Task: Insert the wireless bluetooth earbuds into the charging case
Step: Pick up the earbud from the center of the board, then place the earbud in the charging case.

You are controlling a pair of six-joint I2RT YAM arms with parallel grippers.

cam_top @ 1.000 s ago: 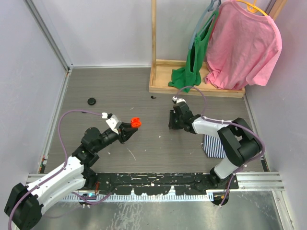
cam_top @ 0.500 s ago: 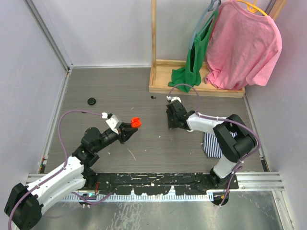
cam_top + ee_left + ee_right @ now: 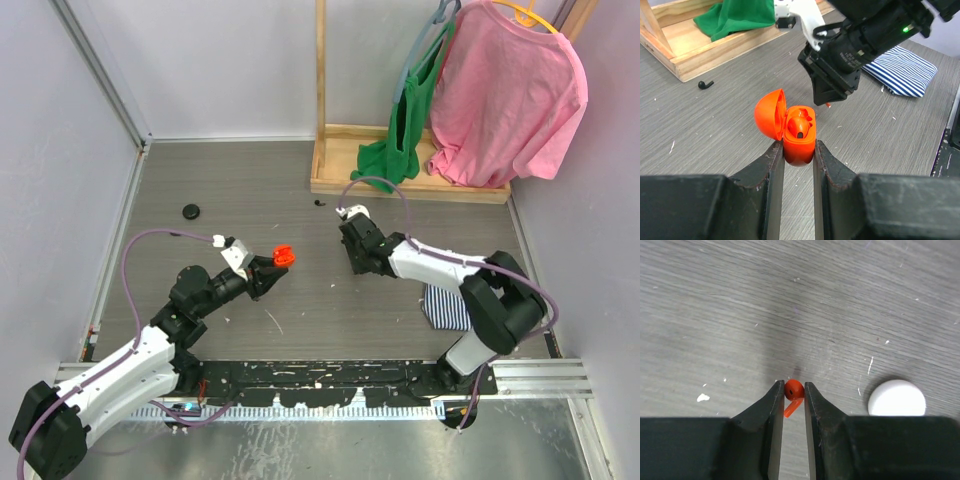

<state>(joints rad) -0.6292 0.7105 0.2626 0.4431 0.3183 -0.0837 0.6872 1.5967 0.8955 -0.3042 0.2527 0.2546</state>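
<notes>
The right gripper [image 3: 794, 386] clamps a glossy red earbud [image 3: 794, 390] by its round bulb, the stem slanting below, against the grey wood-grain table [image 3: 715, 315]. The left gripper [image 3: 799, 150] pinches the smooth orange case [image 3: 800, 142], its domed lid open. Only its wrist view shows another earbud [image 3: 799, 125] seated inside. Only the right wrist view shows a round white disc [image 3: 897, 398] nearby.

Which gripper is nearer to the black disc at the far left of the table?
Left. The left gripper sits right of the black disc, toward the bases; the right gripper is much farther right.
</notes>
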